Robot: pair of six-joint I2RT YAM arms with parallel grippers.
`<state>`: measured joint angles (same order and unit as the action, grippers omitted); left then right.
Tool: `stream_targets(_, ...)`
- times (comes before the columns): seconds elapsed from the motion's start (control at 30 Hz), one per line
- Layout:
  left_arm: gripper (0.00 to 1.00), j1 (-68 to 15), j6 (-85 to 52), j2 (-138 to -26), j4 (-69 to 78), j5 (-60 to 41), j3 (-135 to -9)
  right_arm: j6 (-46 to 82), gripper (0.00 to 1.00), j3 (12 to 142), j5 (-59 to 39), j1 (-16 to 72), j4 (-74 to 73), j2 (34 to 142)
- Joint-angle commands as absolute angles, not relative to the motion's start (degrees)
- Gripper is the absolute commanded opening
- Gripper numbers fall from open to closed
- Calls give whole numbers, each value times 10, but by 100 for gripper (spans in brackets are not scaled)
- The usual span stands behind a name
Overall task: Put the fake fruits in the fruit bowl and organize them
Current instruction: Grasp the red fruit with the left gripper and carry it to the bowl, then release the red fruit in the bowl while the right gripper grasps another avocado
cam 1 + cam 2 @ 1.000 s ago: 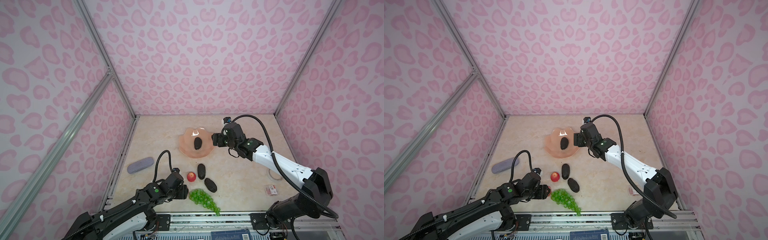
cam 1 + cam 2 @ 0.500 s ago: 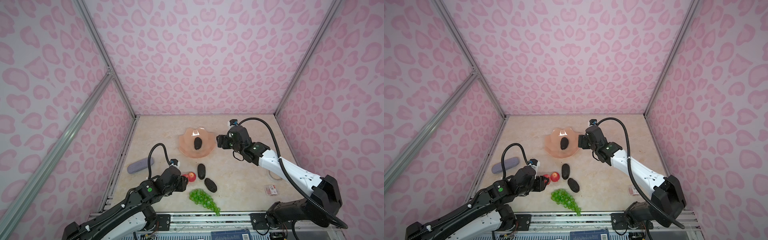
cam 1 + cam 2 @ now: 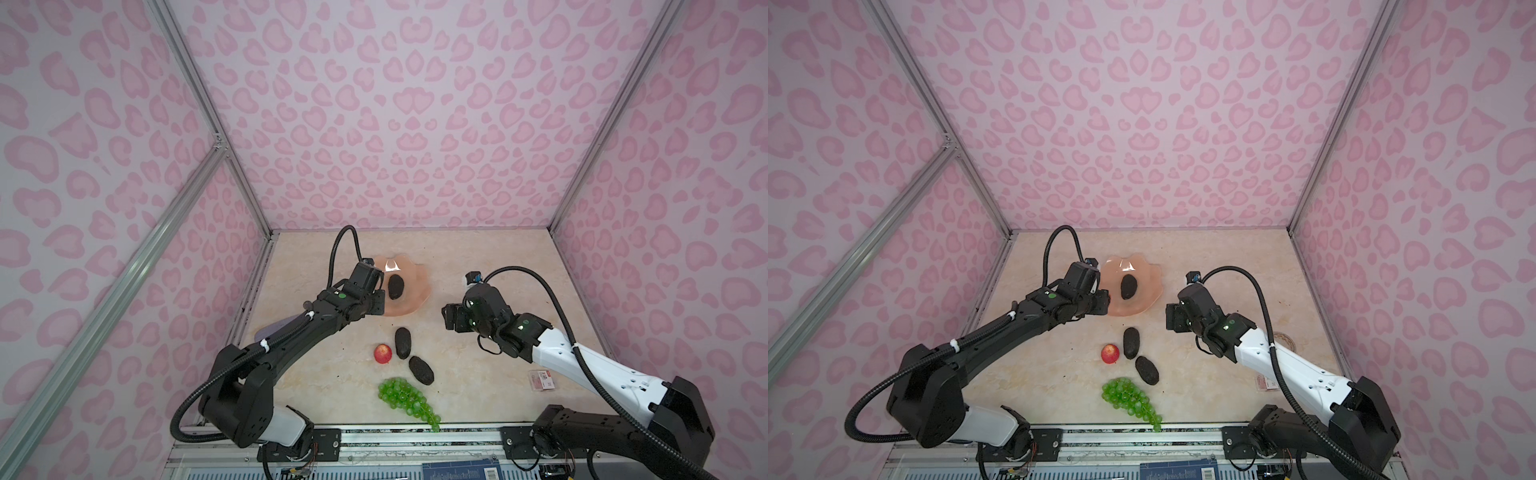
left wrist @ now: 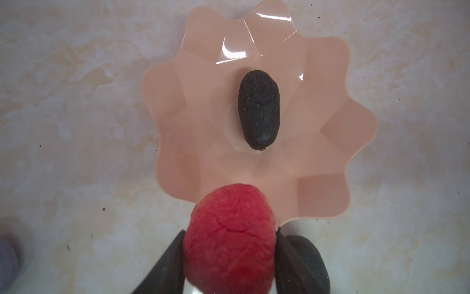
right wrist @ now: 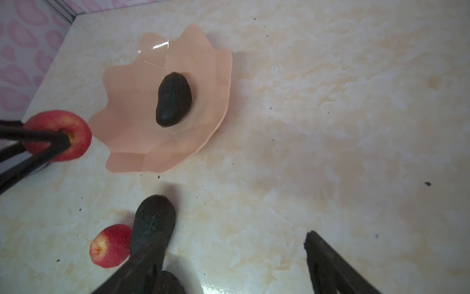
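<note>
Pinching a small red fruit (image 4: 229,216), the left gripper (image 4: 229,244) has carried it to the lower-left rim of the fruit bowl (image 3: 419,286) mid-frame, ready to join the avocado (image 3: 395,286) inside; the right gripper (image 5: 236,235) hangs spread, empty.

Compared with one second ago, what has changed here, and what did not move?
The left gripper closed on a red fruit near the grapes and carried it to the edge of the fruit bowl. The right gripper, open, drew back from the bowl toward the right. Unmoved: the avocado in the bowl, the other red fruit, the two loose avocados and the grapes.
</note>
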<state>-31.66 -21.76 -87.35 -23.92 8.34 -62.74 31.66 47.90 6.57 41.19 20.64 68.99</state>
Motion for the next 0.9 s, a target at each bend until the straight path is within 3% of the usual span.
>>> stream_targets(0.0,54,-310,-194,-937,-225,80,-667,338,86,461,72,433,218,687)
stream_targets(0.2,54,-297,-203,-1039,-220,68,-709,361,86,439,75,492,203,696)
stream_targets(0.4,60,-296,-206,-1079,-236,55,-746,371,85,434,66,535,184,729)
stream_targets(0.53,71,-296,-204,-1054,-238,56,-744,371,85,435,56,558,168,756)
stream_targets(0.7,73,-296,-201,-983,-239,62,-734,372,83,444,45,578,149,794)
stream_targets(0.87,75,-296,-197,-843,-217,62,-697,375,80,453,35,598,133,841)
